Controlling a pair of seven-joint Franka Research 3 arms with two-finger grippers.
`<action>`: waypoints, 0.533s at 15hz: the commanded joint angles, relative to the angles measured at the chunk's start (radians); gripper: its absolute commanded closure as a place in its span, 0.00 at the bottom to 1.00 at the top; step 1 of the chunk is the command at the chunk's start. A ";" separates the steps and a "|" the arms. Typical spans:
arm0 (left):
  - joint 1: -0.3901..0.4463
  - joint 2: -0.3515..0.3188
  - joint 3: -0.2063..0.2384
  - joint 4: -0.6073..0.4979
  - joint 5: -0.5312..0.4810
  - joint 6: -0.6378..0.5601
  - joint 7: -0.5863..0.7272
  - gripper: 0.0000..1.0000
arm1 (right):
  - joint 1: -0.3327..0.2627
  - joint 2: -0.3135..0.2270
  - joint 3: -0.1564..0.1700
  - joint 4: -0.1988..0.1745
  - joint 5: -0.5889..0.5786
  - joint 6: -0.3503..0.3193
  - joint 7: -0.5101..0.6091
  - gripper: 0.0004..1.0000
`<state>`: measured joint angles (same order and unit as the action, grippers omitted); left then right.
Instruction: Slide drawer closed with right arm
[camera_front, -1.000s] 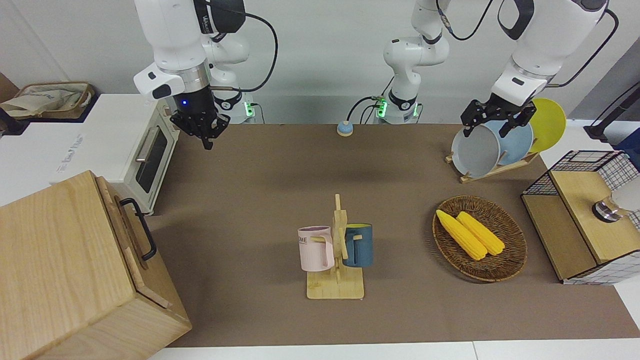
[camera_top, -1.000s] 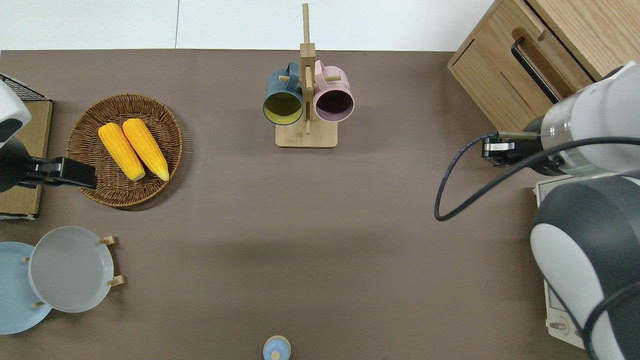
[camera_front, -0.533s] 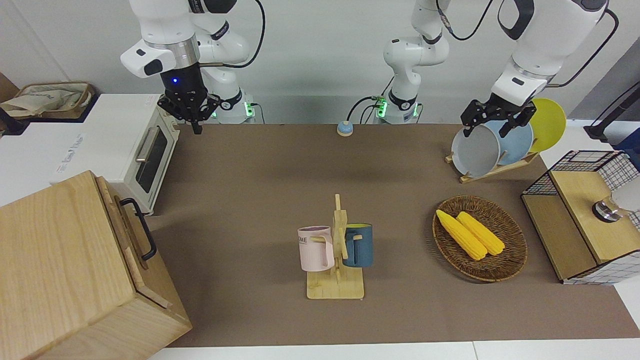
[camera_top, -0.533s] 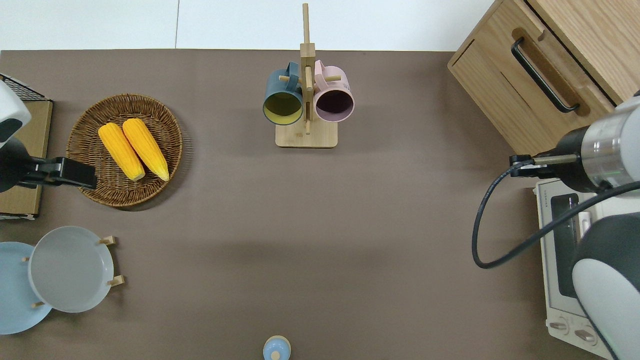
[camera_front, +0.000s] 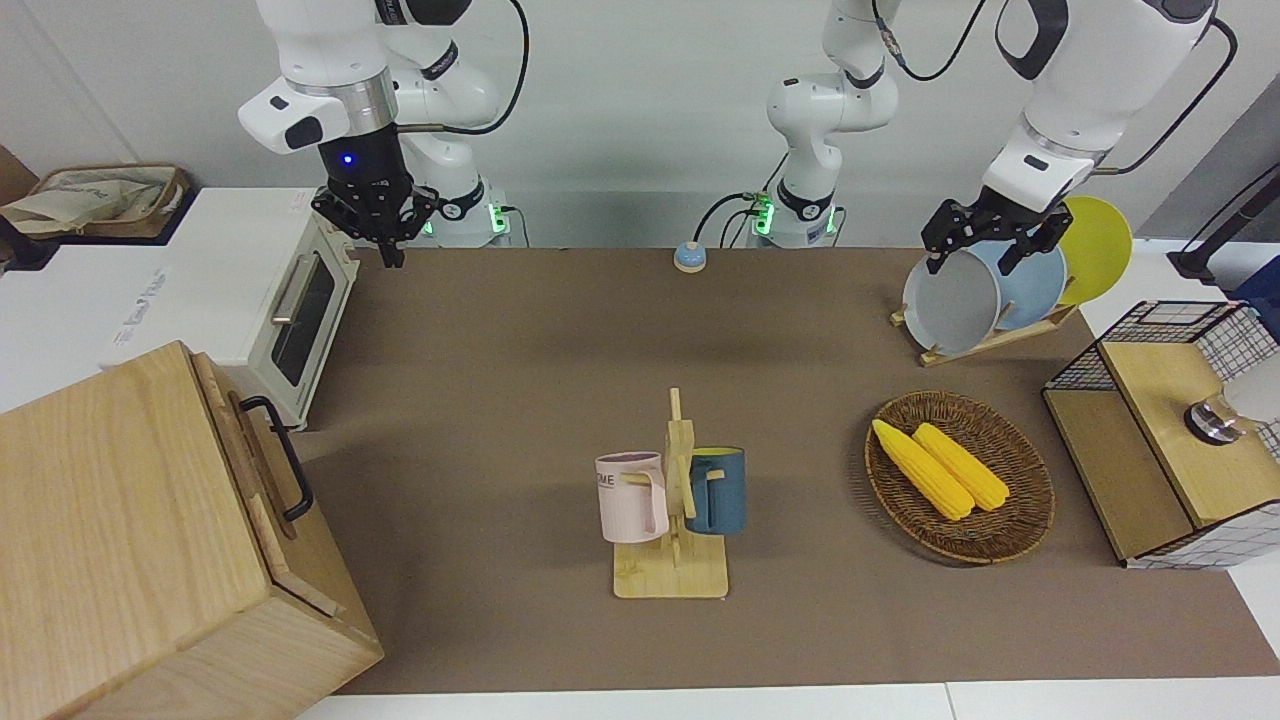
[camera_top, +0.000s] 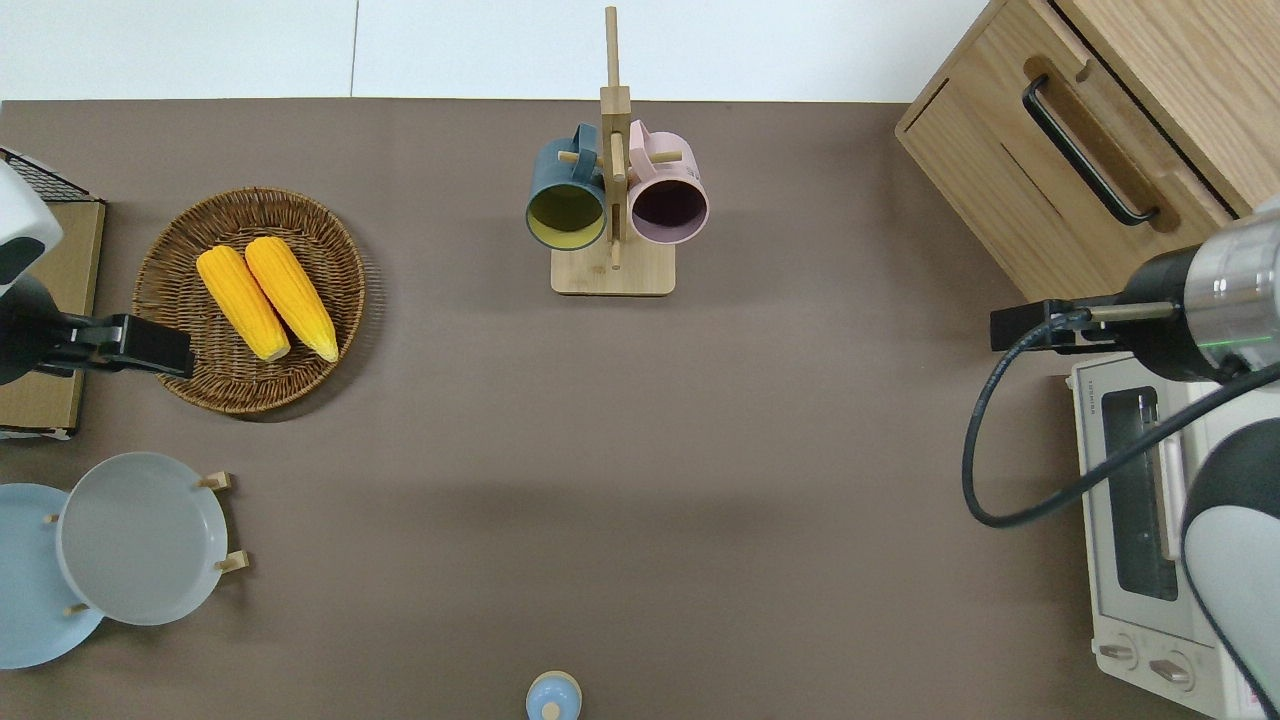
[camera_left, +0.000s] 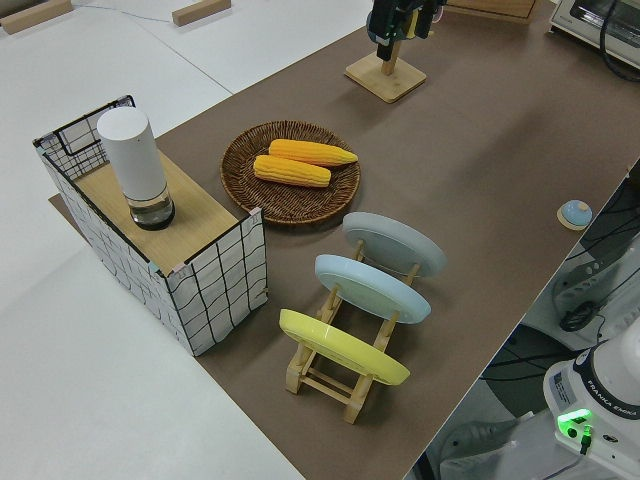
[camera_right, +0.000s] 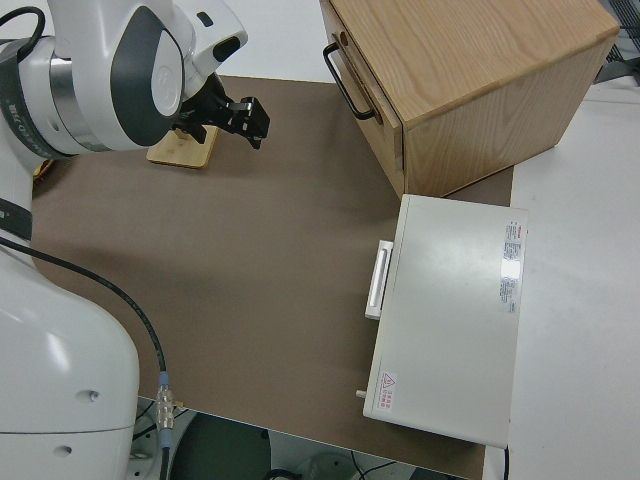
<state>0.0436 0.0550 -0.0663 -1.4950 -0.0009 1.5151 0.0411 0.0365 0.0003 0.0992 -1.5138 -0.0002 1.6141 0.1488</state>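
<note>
Right end effector (camera_front: 384, 243) hangs in the air clear of the drawer (camera_top: 1085, 150), its fingers close together, holding nothing. One drawer sits pushed into the pale-wood cabinet (camera_front: 130, 560) at the right arm's end of the worktop (camera_top: 640, 450), beside one white toaster oven (camera_top: 1150, 540). Two mugs (camera_top: 567, 210) hang on a wooden stand, two corn cobs (camera_top: 265, 300) lie in one wicker basket (camera_top: 170, 350), and three plates (camera_left: 370, 285) stand in a rack. Left arm is parked.
</note>
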 joint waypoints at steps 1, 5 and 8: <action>-0.007 -0.004 0.000 0.009 0.018 -0.018 -0.010 0.01 | -0.029 0.055 0.008 0.050 0.025 -0.002 -0.070 0.01; -0.007 -0.003 0.000 0.009 0.018 -0.018 -0.010 0.01 | -0.021 0.112 0.010 0.072 0.009 -0.011 -0.144 0.01; -0.007 -0.004 0.000 0.009 0.018 -0.018 -0.010 0.01 | -0.009 0.125 0.010 0.086 -0.007 -0.011 -0.137 0.01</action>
<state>0.0436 0.0550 -0.0663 -1.4950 -0.0009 1.5151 0.0411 0.0280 0.0963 0.1004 -1.4755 0.0008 1.6145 0.0367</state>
